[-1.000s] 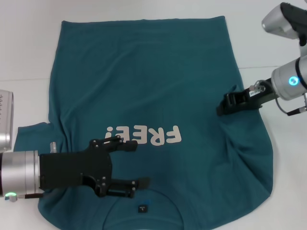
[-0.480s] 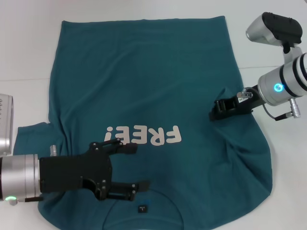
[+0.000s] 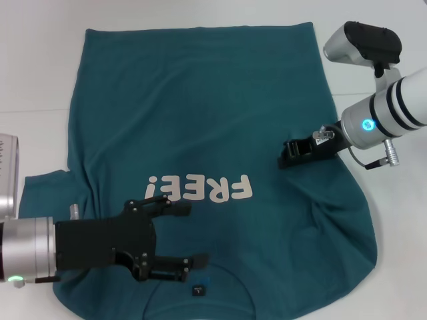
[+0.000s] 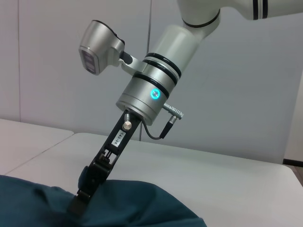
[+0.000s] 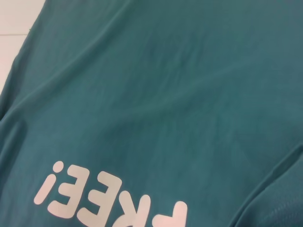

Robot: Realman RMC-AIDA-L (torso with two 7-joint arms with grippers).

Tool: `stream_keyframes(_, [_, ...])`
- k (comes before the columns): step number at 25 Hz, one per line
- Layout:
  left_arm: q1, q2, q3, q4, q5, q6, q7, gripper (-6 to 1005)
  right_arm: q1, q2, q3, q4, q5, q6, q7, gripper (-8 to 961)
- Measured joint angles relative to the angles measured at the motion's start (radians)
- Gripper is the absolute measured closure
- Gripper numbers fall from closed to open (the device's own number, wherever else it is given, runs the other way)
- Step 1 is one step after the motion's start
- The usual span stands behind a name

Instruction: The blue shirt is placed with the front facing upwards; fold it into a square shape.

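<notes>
Teal blue shirt (image 3: 200,127) (collar cut off) under spread left hand (image 3: 189,235); right hand (image 3: 288,155) grip unclear.

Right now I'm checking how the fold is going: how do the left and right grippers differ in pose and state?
The left gripper hovers open near the collar, below the white lettering, holding nothing; the right gripper is shut on the blue shirt at its right side edge. The left gripper points sideways across the chest, while the right gripper angles down into bunched fabric. Both are black and sit over the shirt.
</notes>
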Motion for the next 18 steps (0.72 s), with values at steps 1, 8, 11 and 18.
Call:
stream_keyframes(1, [0.000,0.000,0.000,0.000,0.000,0.000,0.000,63,0.001,0.002,0.000,0.001,0.002,0.002,0.000,923])
stream_keyframes(8, [0.001,0.000,0.000,0.000,0.000,0.000,0.004,62,0.003,0.015,0.004,0.001,0.006,0.002,0.001,850])
stream_keyframes(11, [0.002,-0.001,0.000,0.000,0.000,0.000,0.006,62,0.005,0.021,0.004,-0.004,0.007,0.002,0.001,819])
stream_keyframes(18, [0.008,-0.002,0.000,0.001,0.000,0.003,0.008,62,-0.016,0.003,0.010,-0.029,0.007,0.003,0.002,751])
